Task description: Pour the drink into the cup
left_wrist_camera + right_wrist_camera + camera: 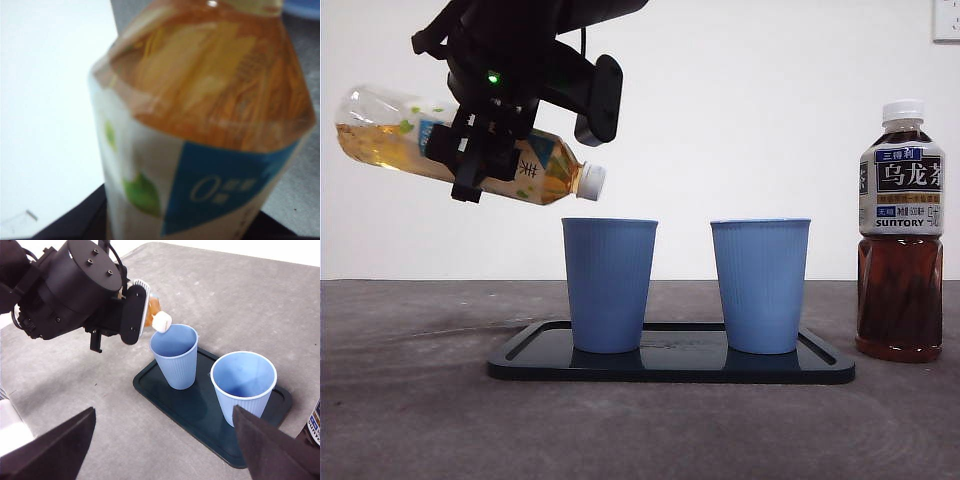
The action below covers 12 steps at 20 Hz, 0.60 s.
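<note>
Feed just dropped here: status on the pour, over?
Left gripper shut on green tea bottle, tilted over left cup. White cap on, nothing poured. Right gripper open, waiting.

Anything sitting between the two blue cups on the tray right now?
No. Between the left cup and the right cup only bare dark tray shows, in both the front and right wrist views. The left gripper holds the tea bottle above.

Left tool (485, 150) jaws are hidden behind the blurred tea bottle (200, 125). The oolong bottle (312, 427) is cut off beside the right tool.
</note>
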Each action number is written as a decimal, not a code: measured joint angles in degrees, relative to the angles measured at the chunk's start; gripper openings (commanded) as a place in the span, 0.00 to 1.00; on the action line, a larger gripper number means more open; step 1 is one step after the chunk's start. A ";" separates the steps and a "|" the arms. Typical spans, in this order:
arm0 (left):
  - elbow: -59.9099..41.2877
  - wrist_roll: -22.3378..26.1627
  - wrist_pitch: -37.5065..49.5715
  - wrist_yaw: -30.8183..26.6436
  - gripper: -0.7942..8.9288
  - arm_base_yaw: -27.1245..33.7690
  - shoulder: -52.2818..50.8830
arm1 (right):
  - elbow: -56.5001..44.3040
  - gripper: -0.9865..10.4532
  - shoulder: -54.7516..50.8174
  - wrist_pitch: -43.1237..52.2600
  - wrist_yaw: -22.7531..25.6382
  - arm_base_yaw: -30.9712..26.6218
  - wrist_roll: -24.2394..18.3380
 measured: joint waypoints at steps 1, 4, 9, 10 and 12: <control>0.00 -1.99 -0.39 -0.04 0.17 0.07 -0.11 | 0.00 0.47 0.00 0.00 0.00 0.00 0.00; 0.02 -11.54 -5.49 3.56 0.17 1.03 -1.73 | 0.00 0.47 0.00 0.00 0.04 0.00 0.00; 0.02 -33.29 -11.52 24.55 0.17 6.75 -8.46 | 0.00 0.47 0.00 0.00 0.04 0.00 0.00; 0.02 -36.59 -11.37 27.96 0.17 8.20 -9.09 | 0.00 0.47 0.00 0.00 0.04 0.00 0.00; 0.02 -42.47 -10.14 34.47 0.17 10.93 -9.90 | 0.00 0.47 0.00 0.00 0.04 0.00 0.02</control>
